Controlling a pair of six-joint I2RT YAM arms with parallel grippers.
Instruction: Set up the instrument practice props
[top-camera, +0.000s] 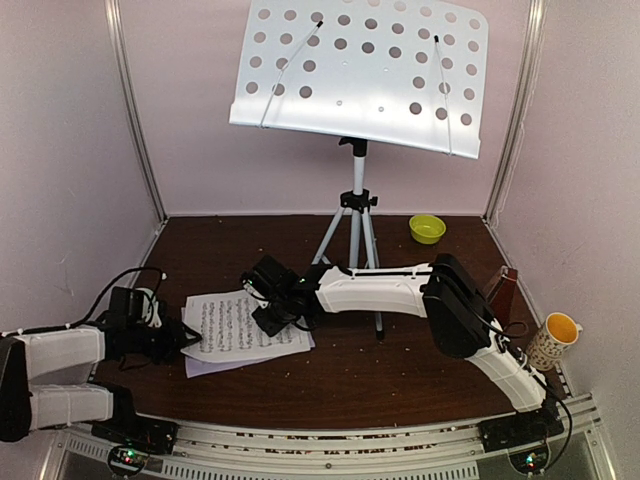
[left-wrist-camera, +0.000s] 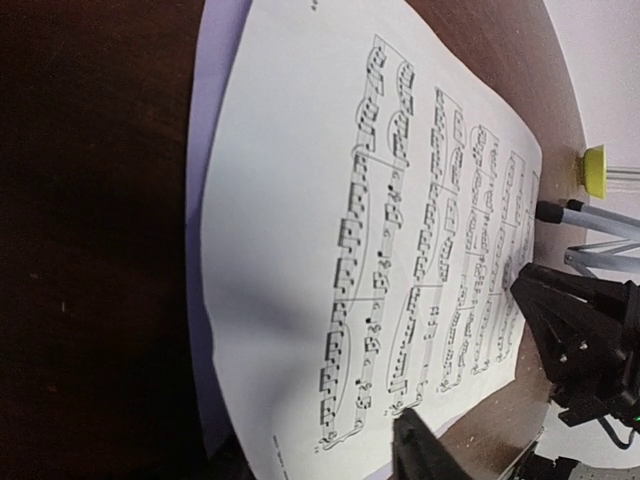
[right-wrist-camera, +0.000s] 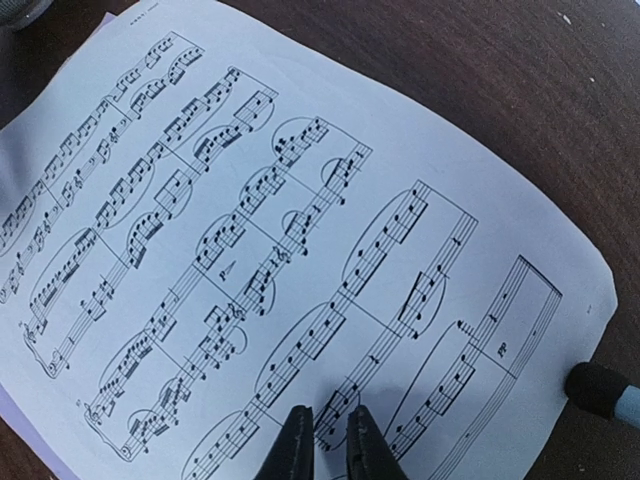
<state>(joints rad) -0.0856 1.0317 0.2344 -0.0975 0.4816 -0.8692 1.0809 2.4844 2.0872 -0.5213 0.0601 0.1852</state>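
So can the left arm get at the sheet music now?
Probably yes: the left gripper sits right at the edge of the sheet music; the right gripper is over its far side, not between.

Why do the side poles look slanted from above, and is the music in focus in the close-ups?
Top view: a wide lens tilts the frame posts and makes the music-stand desk loom large. Left wrist view: soft shadow across the near part of the sheet music; the table beside it goes almost black. Right wrist view: notes crisp, paper slightly bluish, no glare.
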